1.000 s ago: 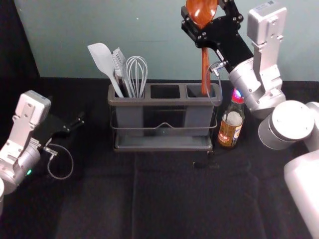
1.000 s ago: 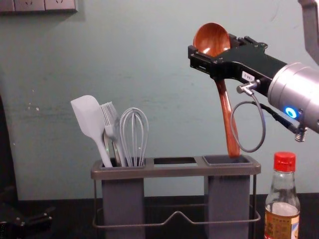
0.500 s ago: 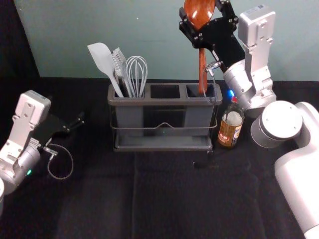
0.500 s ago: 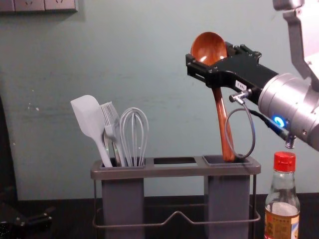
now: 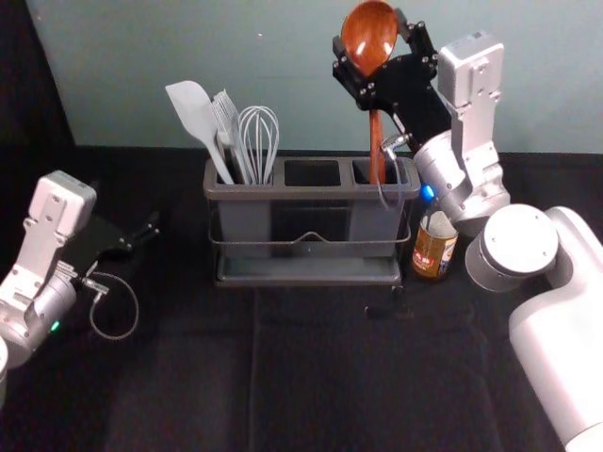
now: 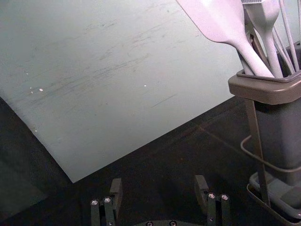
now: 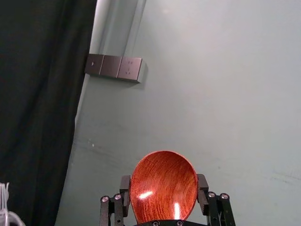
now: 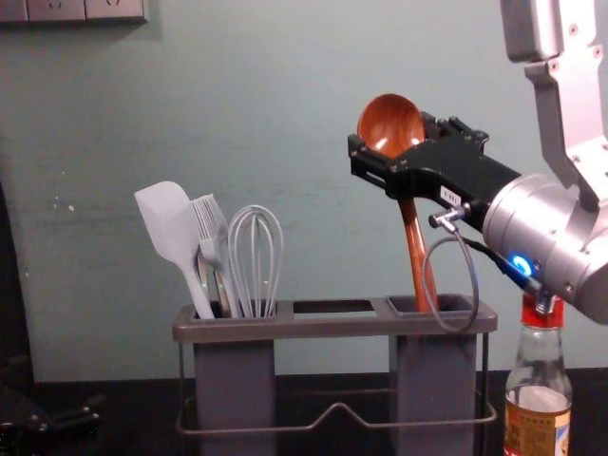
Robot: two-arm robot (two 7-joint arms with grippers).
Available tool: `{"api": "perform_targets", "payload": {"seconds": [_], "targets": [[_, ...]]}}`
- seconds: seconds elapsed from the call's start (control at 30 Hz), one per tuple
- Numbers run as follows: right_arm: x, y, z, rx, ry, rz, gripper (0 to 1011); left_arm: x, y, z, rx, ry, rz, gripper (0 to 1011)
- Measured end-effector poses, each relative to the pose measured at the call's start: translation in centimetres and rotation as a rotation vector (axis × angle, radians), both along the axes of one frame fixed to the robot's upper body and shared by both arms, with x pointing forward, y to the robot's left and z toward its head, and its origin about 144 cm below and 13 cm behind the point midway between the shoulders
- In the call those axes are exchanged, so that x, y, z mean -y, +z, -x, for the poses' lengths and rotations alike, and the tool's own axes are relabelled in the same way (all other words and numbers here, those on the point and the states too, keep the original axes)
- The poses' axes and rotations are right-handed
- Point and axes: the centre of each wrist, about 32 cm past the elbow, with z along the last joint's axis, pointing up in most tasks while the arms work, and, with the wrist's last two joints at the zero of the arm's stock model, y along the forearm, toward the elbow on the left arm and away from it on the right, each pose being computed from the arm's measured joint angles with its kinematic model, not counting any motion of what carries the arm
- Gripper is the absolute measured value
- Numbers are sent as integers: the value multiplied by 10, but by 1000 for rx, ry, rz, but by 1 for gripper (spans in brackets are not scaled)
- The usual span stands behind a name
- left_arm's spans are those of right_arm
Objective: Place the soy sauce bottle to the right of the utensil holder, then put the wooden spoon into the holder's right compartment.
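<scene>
Lower since the earlier frame: wooden spoon (image 8: 389, 116) & R claw (image 7: 163, 181) are dropping, w/ handle (image 8: 416, 252) dipping into the R compartment (image 8: 435, 385). Nearest, soy sauce bottle (image 8: 539, 420) is standing upright on the table (image 5: 311, 377), just R of the utensil holder (image 8: 332, 326); prob. glass, so we're treating it as heavier & breakable, taking the body if it's needing a nudge, & watching R forearm (image 8: 546, 220) near its cap. L claw (image 6: 159, 186) is waiting off the holder's L side, spread wide, gripping nothing. Farther up, R claw is pinching the spoon by both sides of its bowl (image 5: 368, 36). We're reckoning on light, stiff, smooth wood: a bowl that round is prob. inviting slip or swivel, so we're keeping the hold snug & easing straight down, w/o letting the handle jam on the rim. We're figuring release is coming only once it's seated deeper. Spatula (image 8: 168, 224), brush & whisk (image 8: 255, 256) are filling the L compartment; behind everything, wall (image 8: 313, 114) is running pale green.
</scene>
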Motion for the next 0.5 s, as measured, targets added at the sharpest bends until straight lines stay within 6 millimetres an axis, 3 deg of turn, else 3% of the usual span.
{"api": "perform_targets", "payload": {"seconds": [0.5], "targets": [[1,-11,9,-21,15,6,841,0,0,0,0,0,0,1005]]}}
